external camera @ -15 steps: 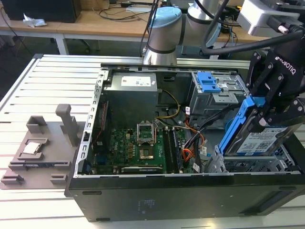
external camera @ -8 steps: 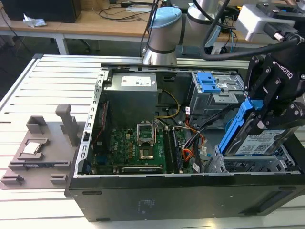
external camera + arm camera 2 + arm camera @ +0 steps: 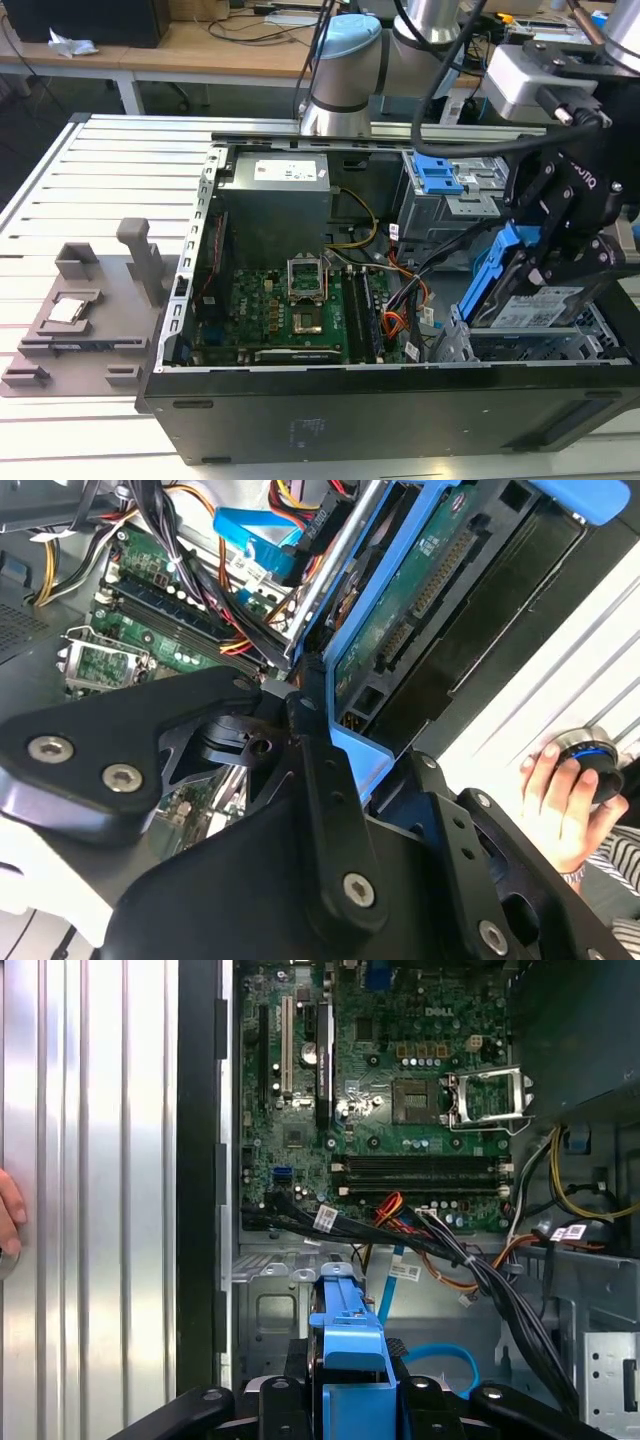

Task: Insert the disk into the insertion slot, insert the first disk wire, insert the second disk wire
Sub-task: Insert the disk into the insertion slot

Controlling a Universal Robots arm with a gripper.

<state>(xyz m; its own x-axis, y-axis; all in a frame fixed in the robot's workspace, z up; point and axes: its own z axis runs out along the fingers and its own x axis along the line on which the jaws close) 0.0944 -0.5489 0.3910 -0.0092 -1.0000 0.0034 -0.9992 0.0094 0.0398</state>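
Pincer [image 3: 528, 262] clamped on disk [image 3: 535, 308] by its blue carrier. Disk tilted, long axis slanting down twd insertion slot [image 3: 452, 342], which lies just below it in PC case [image 3: 300, 420], near-edge corner on the exterior view's right. Low end at slot mouth; contact, can't tell. Looks not seated yet. Case sits mid slatted metal surface [image 3: 110, 170]. Lab desks [image 3: 200, 45] behind; a hand [image 3: 560, 800] rests on a knob [image 3: 590, 765].

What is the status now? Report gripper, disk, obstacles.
Gripper shut on the disk, on its blue carrier. Disk tilted over the insertion slot, not seated. Black cables close beside the slot; a hand nearby.
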